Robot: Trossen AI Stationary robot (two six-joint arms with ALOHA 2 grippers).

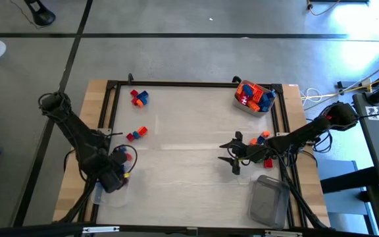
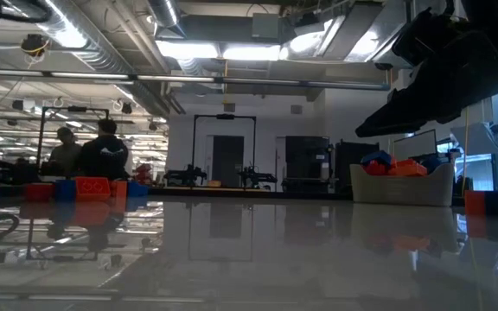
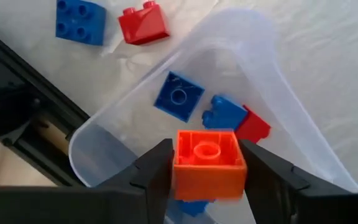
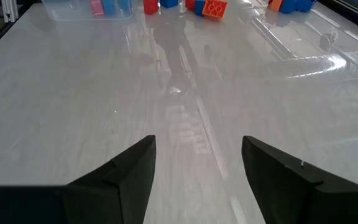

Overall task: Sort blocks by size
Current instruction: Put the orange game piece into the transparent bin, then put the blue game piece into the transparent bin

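My left gripper hangs at the table's near left, shut on an orange block above a clear tub. In the tub lie three blue blocks and a red one. A blue block and a red block rest on the table beside the tub. My right gripper stands open over the middle right of the table, with nothing between its fingers. My left gripper pinches the orange block between its two fingers, one on each of two opposite side walls. The fingers point down from above. The block hangs level, clear of the tub, with its hollow side toward the wrist camera.
More blocks lie at the far left and left of centre, and a few by the right arm. A tub full of blocks stands at the far right. Another clear tub sits near right. A black frame borders the table.
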